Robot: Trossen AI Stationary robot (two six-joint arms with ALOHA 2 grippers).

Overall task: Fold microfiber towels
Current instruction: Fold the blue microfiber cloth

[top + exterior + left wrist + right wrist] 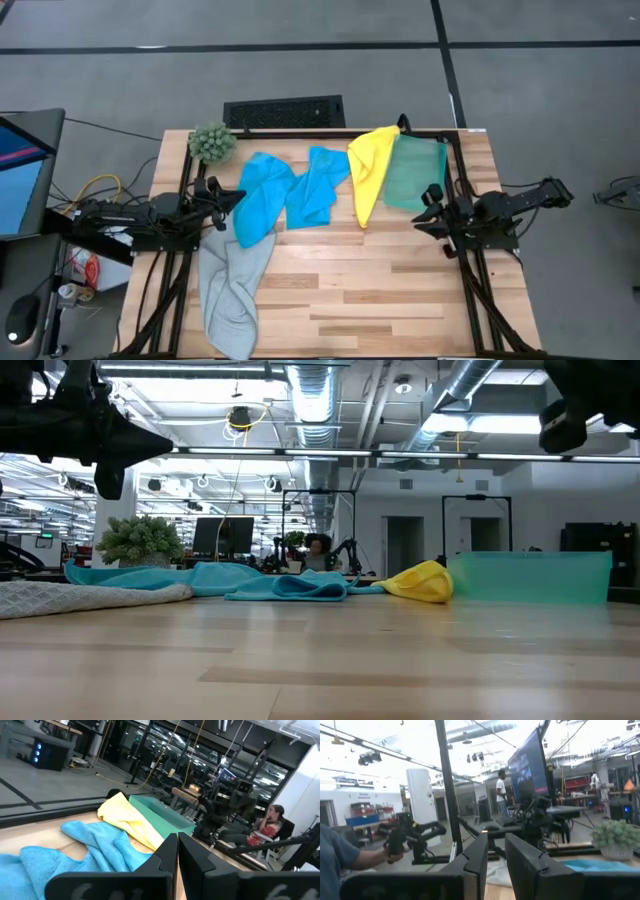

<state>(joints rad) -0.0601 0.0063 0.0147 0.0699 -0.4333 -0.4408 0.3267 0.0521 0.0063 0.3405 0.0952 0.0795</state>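
Note:
Four towels lie along the far half of the wooden table. Two bright blue ones (262, 196) (318, 186) are crumpled at the middle. A yellow one (371, 168) lies partly over the left edge of a teal green bin (416, 173). A pale grey one (232, 286) trails to the near left edge. My left gripper (238, 196) (177, 836) is shut and hovers level above the left blue towel's edge. My right gripper (428, 203) (496, 836) hovers at the table's right side, open, with nothing between its fingers. In the low view both arms are high above the table.
A fuzzy green plant (212, 143) stands at the far left corner. Black frame rails (462, 170) run along the table's sides. Bare wood (380, 290) shows in the near middle and right. A monitor (25, 170) stands off the left side. People show in the room beyond.

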